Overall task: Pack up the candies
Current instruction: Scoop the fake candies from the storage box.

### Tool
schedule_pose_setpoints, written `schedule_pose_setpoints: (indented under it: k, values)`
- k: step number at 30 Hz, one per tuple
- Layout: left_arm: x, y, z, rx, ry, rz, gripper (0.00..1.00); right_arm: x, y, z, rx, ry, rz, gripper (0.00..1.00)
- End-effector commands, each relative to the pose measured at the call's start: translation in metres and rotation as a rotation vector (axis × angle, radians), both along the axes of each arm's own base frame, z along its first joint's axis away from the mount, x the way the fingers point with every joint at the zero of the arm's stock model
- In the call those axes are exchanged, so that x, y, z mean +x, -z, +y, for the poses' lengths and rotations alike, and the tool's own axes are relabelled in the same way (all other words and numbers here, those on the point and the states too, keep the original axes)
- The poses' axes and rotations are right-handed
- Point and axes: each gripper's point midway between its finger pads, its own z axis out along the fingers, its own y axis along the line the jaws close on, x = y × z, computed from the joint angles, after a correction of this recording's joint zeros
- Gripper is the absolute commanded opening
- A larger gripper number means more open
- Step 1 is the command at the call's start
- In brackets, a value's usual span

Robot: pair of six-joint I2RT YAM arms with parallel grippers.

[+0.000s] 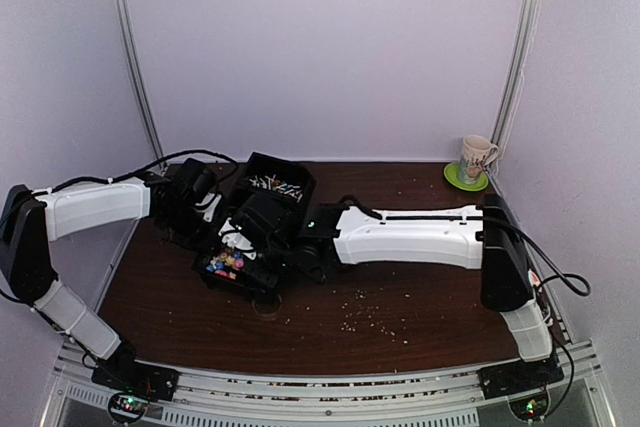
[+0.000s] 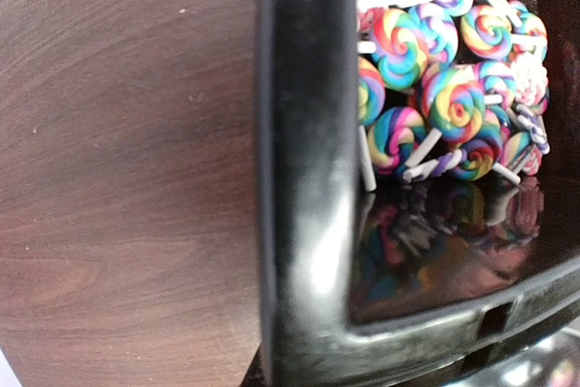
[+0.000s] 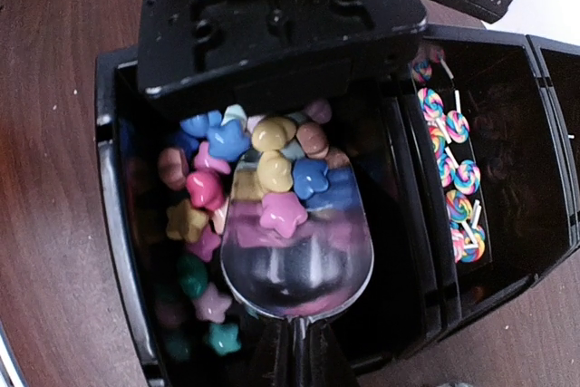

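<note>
The brown table (image 1: 430, 292) carries two arms. The right gripper (image 3: 297, 365) reaches in from 3 o'clock. It is clamped fully closed on the handle of the one clear scoop (image 3: 294, 265). The left gripper (image 1: 212, 209) comes from 9 o'clock and is closed almost to nothing. The rim of the black box (image 3: 111, 178) runs straight through the middle of its wrist view, so it appears pinched on that wall, though its fingers cannot be made out.

The box sits left of the table's centre, toward 10 o'clock. The right wrist view shows two of its compartments holding sweets. One cup (image 1: 477, 155) stands upright on one green saucer (image 1: 460, 180) at 2 o'clock, well apart from the box.

The scoop's bowl lies down inside the near compartment among the candies (image 3: 207, 189). These are star-shaped pieces in pink, blue, yellow, teal and brown, roughly twenty in sight, and about five of them rest in the scoop's mouth. At the scoop's 3 o'clock, in the next compartment, lie swirled lollipops (image 2: 453, 101). About seventeen show in the left wrist view. Pale crumbs (image 1: 372, 315) dot the table at 6 o'clock, too many and too small to count.
</note>
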Motion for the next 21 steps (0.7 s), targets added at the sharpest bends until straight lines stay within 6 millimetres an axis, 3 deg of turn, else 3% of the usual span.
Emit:
schedule_pose_setpoints:
  k: [1,6,10,13,14,21]
  values:
    - [0.031,-0.101,-0.064,-0.353,0.114,-0.284,0.00,0.013,0.069,-0.030,-0.106,0.102,0.081,0.00]
    - [0.032,-0.101,-0.061,-0.356,0.105,-0.285,0.00,0.012,0.080,-0.028,-0.071,0.103,0.094,0.00]
    - [0.033,-0.105,-0.058,-0.362,0.096,-0.292,0.00,0.012,0.070,-0.023,-0.001,0.070,0.061,0.00]
    - [0.034,-0.097,-0.052,-0.332,0.066,-0.273,0.00,0.010,0.065,-0.026,0.046,0.052,0.037,0.00]
    - [0.035,-0.094,-0.051,-0.328,0.060,-0.263,0.00,0.010,0.054,-0.023,0.095,0.042,0.014,0.00]
    - [0.035,-0.083,-0.054,-0.336,0.062,-0.220,0.00,0.007,0.045,-0.032,0.200,0.023,-0.036,0.00]
